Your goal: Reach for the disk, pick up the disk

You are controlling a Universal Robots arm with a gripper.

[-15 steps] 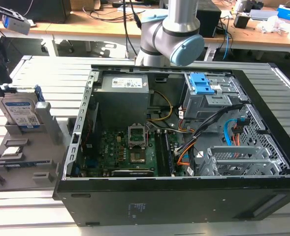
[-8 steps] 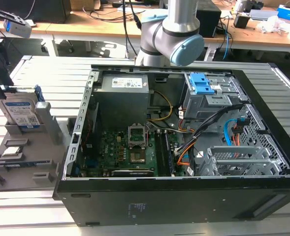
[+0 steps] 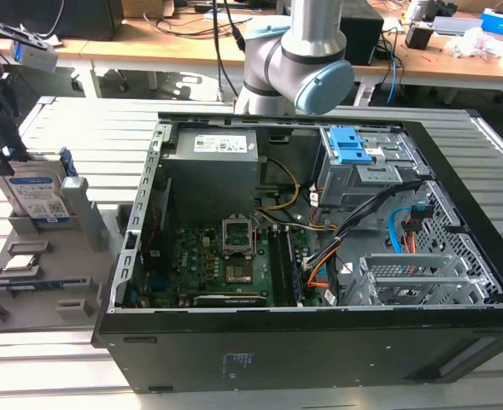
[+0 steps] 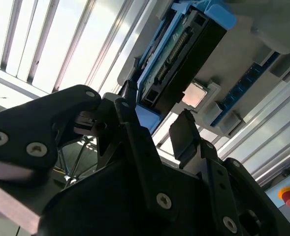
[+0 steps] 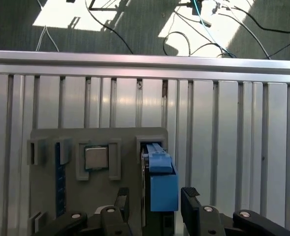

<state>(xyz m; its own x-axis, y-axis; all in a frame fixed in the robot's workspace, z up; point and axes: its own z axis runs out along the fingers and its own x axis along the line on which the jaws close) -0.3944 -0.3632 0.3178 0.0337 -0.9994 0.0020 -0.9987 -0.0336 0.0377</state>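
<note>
Chiefly listed: 1 disk, a flat rectangular silver metal hard drive with a white-and-blue label, framed by a bright blue plastic bracket.
Position: standing on edge in a slot of the grey plastic holder tray, at the exterior view's left, outside the black computer case.
Handling: judged stiff, fairly dense and smooth-sided; best pinched across its 2 broad faces near the upper edge.
Gripper: black 2-finger gripper, fingers spread wide, 1 on each side of the disk; contact not evident.
Neighbour: 1 small square silver processor chip, seated in the same tray beside the disk.
</note>
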